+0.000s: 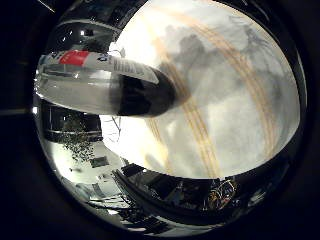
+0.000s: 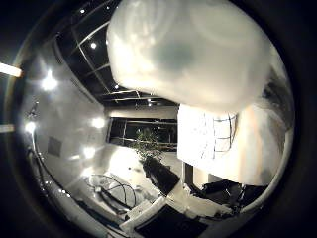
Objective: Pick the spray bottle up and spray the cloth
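In the little finger side palm view, a clear spray bottle (image 1: pixel 95 85) with a red label and a dark end lies across the view, close to the palm. Behind it spreads a white cloth (image 1: pixel 235 95) with tan stripes, and a shadow falls on the cloth beside the bottle. In the thumb side palm view, a translucent whitish rounded body (image 2: pixel 183 50) fills much of the view, very close to the palm; it looks like part of the bottle.
The thumb side palm view looks out into a dim room with ceiling lights (image 2: pixel 45 81), a potted plant (image 2: pixel 149 147) and a white gridded panel (image 2: pixel 208 134). The little finger side view shows room furniture (image 1: pixel 90 160) beyond the cloth's edge.
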Motion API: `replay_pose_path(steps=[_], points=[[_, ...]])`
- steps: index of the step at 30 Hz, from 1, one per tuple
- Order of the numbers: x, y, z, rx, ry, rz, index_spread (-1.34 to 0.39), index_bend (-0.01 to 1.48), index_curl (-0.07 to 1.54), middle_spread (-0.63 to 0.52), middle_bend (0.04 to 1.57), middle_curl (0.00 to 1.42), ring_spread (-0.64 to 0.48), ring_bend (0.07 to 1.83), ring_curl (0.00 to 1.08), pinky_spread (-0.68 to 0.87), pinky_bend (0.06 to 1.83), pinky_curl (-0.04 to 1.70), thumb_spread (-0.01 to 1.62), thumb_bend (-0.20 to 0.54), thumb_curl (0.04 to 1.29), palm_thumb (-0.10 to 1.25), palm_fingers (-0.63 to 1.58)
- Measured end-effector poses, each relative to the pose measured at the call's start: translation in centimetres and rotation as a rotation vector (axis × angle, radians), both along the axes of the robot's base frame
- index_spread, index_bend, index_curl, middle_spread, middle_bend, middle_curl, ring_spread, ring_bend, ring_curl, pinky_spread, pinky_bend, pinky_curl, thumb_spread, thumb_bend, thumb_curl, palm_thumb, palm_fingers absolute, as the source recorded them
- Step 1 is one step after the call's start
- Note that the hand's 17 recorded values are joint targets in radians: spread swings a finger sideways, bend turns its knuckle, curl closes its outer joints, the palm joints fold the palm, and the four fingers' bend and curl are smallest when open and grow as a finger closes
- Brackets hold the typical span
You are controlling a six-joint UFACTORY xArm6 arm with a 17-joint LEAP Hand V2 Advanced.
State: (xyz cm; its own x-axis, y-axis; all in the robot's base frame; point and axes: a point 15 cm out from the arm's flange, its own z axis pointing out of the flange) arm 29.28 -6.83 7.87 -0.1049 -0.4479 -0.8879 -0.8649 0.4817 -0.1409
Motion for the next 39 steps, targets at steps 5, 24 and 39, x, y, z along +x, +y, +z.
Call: replay_pose_path(steps=[5, 24, 39], points=[[0.5, -0.1, 0.0, 0.001, -0.003, -0.001, -0.15, 0.15, 0.28, 0.17, 0.22, 0.35, 0.20, 0.45, 0.27, 0.42, 0.45, 0.29, 1.04, -0.022, 0.29, 0.41, 0.16], [2.6, 0.4, -0.7, 0.037, -0.040, -0.027, -0.27, 0.20, 0.37, -0.08, 0.57, 0.51, -0.13, 0.93, 0.42, -0.17, 0.86, 0.32, 1.04, -0.017, 0.34, 0.68, 1.04], [4.1, 1.9, -1.4, 0.094, -0.073, 0.054, -0.22, 1.02, 0.76, -0.07, 1.19, 0.67, -0.15, 1.35, 0.58, -0.21, 1.27, 0.62, 0.95, -0.005, 0.45, 0.98, 1.28]])
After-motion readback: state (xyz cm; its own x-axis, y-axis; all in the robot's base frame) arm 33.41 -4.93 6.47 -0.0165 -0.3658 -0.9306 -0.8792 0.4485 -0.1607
